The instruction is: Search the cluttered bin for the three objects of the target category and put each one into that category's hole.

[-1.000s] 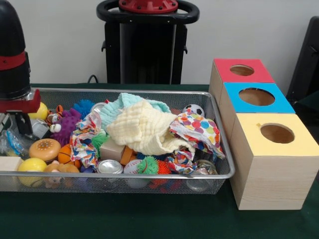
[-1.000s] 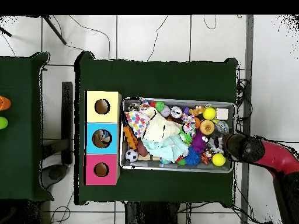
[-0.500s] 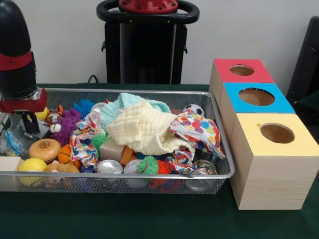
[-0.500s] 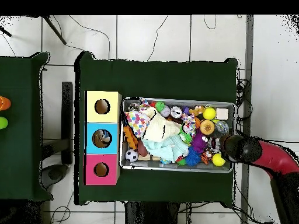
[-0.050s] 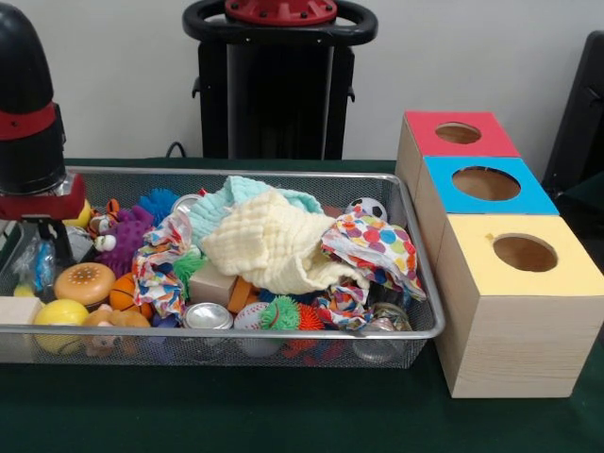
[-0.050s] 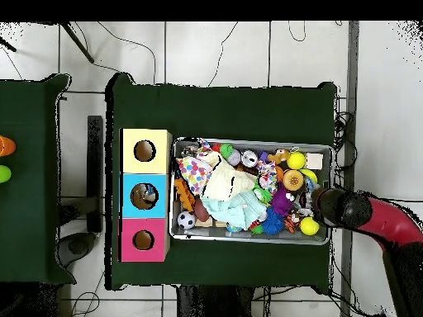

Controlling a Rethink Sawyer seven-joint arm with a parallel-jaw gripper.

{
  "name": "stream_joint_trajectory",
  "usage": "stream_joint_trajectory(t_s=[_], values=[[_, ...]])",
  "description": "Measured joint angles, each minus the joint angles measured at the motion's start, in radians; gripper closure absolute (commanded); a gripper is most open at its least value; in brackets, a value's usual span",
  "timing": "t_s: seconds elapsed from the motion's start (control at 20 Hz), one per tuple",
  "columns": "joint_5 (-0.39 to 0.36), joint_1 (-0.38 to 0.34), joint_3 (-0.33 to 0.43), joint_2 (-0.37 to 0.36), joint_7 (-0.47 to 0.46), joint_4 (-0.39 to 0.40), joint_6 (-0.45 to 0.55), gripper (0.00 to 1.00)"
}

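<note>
A wire mesh bin (image 5: pixel 236 331) holds a heap of toys and cloths. My gripper (image 5: pixel 45 253) reaches down into its left end in the front view, beside a crinkled clear wrapper with a blue item (image 5: pixel 38 269) and above a burger toy (image 5: pixel 85 281). The gripper is set to closed and points almost straight down. Three wooden boxes stand to the right, each with a round hole: red (image 5: pixel 459 133), blue (image 5: pixel 485 183) and yellow (image 5: pixel 525 253). In the overhead view the gripper (image 6: pixel 320 202) is at the bin's (image 6: pixel 248 140) right end. Something coloured shows inside the blue box's hole (image 6: pixel 144 196).
Yellow (image 5: pixel 274 247), teal (image 5: pixel 231 196) and polka-dot (image 5: pixel 377 247) cloths cover the bin's middle. Around them lie a soccer ball (image 5: pixel 366 209), a yellow ball (image 5: pixel 60 312), a purple spiky toy (image 5: pixel 125 236), a can (image 5: pixel 208 316) and a wooden block (image 5: pixel 19 310).
The gripper shifted slightly sideways. The clear wrapper beside it has shifted. The rest of the heap lies as before.
</note>
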Motion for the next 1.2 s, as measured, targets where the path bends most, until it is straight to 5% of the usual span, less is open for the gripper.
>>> stream_joint_trajectory(t_s=[1.2], values=[[0.05, 0.005, 0.0, -0.049, 0.0, 0.0, 0.078, 1.0]])
